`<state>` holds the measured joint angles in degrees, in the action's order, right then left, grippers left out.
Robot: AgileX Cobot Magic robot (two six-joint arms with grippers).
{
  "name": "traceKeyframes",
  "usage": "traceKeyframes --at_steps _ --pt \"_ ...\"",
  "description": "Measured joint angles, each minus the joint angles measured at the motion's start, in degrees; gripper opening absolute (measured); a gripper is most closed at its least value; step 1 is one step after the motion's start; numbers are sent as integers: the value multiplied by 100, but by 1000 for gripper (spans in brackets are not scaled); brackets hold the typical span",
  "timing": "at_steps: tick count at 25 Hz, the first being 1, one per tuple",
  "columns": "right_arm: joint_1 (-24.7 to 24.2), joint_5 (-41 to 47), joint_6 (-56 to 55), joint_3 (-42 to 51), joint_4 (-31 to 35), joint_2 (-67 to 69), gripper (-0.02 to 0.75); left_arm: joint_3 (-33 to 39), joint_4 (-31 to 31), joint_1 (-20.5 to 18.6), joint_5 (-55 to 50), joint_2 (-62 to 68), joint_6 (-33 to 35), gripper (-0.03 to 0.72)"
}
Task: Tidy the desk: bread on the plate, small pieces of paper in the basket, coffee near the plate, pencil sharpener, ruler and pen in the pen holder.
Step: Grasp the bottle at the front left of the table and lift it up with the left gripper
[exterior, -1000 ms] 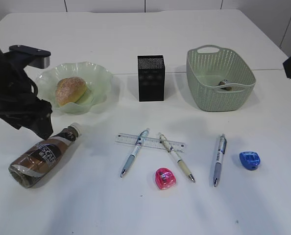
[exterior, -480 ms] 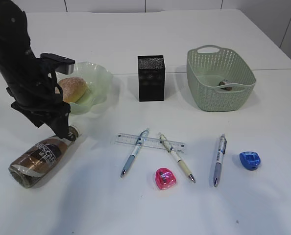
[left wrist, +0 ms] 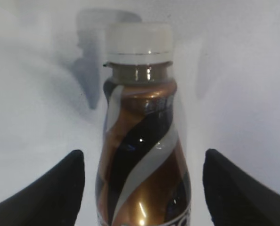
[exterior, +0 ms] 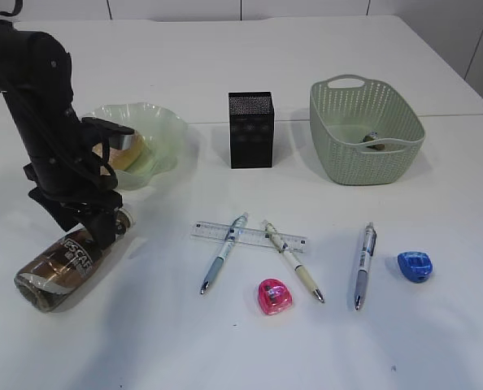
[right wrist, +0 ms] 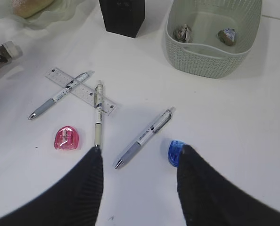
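On the large plain white desk (exterior: pixel 250 341), your left gripper (left wrist: pixel 140 188) hangs low over the brown Nescafe coffee bottle (exterior: pixel 63 264) with its swirled brown-and-cream label and white cap; in the left wrist view the two dark fingers (left wrist: pixel 45 188) stand spread on either side of the bottle's shoulder with white desk showing between each finger and the bottle, so the jaws are open and nothing is gripped. The bottle lies on its side at the front left, cap pointing toward the pale green translucent plate (exterior: pixel 156 134) with the wavy rim, which holds the oval golden-brown sugared bread (right wrist: pixel 31 5); in the exterior view the arm hides most of the bun. Behind centre you see the black square metal-mesh pen holder (exterior: pixel 250 129), upright, and to its right the sage-green lattice basket (exterior: pixel 363 158) with two small crumpled paper pieces (right wrist: pixel 182 33) inside. In front, the short clear ruler (exterior: pixel 250 236) lies flat with two pens (exterior: pixel 224 252) crossing over it; a third pen (exterior: pixel 363 264) lies apart to the right, beside a blue pencil sharpener (exterior: pixel 415 266). A pink pencil sharpener (exterior: pixel 275 296) sits nearer the front edge. Your right gripper (right wrist: pixel 140 165) hovers high off to the right of the pens, fingers apart and empty.
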<state>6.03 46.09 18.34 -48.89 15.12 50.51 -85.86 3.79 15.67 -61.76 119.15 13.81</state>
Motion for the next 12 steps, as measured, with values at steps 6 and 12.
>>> traceKeyframes --at_steps 6,12 --pt "0 0 0 0 4 0 407 -8 -11 -13 70 117 0 552" --pt "0 0 6 0 14 0 406 -67 -11 -13 30 330 0 552"
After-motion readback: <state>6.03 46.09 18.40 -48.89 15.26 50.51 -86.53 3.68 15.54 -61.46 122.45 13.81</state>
